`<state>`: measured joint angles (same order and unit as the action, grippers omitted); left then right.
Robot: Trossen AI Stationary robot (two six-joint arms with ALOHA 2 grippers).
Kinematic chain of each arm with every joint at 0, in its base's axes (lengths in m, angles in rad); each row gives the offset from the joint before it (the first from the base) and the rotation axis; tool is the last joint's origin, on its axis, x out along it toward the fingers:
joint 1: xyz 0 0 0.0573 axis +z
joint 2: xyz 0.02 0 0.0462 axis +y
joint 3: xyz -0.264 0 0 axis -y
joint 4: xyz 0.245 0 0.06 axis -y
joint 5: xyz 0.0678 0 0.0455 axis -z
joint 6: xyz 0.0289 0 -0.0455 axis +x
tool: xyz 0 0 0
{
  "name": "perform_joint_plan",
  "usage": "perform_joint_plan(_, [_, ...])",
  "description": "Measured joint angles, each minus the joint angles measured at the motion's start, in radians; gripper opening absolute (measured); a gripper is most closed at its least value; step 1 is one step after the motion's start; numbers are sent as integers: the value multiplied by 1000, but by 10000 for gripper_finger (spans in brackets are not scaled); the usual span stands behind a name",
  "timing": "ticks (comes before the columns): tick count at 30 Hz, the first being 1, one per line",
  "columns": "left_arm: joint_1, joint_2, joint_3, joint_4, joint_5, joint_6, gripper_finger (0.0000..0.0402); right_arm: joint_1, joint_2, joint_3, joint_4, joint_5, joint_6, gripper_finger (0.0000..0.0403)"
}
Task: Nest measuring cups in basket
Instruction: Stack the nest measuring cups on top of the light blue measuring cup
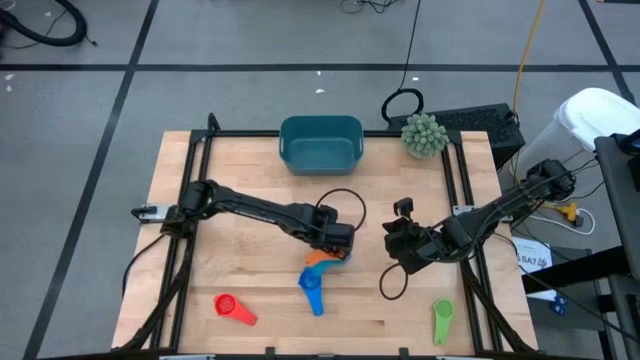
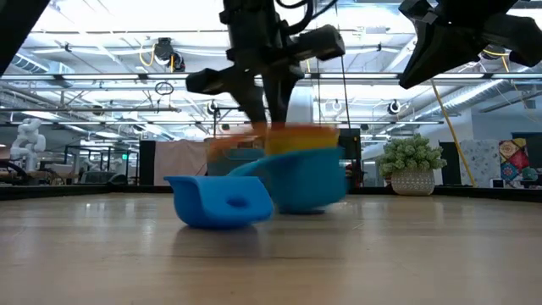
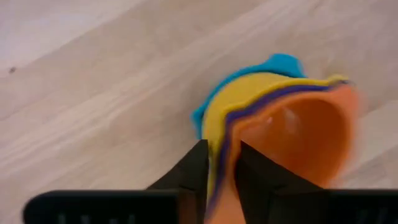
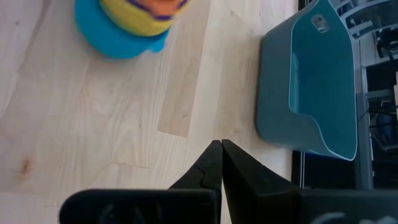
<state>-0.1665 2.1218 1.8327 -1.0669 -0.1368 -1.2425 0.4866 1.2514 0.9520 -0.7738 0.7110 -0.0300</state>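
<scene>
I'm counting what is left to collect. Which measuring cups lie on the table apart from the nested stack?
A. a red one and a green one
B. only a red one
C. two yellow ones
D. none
A: in the high view the red cup and the green cup lie alone near the table's front edge, apart from the stack.

A spiky pale-green plant ball in a small pot [image 1: 424, 134] sits at the far right corner of the light wooden surface [image 1: 250, 165]; a black keyboard [image 1: 480, 121] lies just beside the plant.
</scene>
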Motion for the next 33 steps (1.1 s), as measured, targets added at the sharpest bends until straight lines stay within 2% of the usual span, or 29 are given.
perform_joint_plan(4, [3,1,0,18,30,10,96,0,0,0,-1,-3,-2,0])
perform_joint_plan(19, [39,-27,4,21,31,124,161,0,0,-1,-43,-8,48,0])
perform_joint_plan(24, [39,-52,8,1,51,174,169,0,0,-1,-65,-8,62,0])
perform_joint_plan(33, [-29,-128,8,-125,63,181,170,-2,-29,-2,-130,-6,128,0])
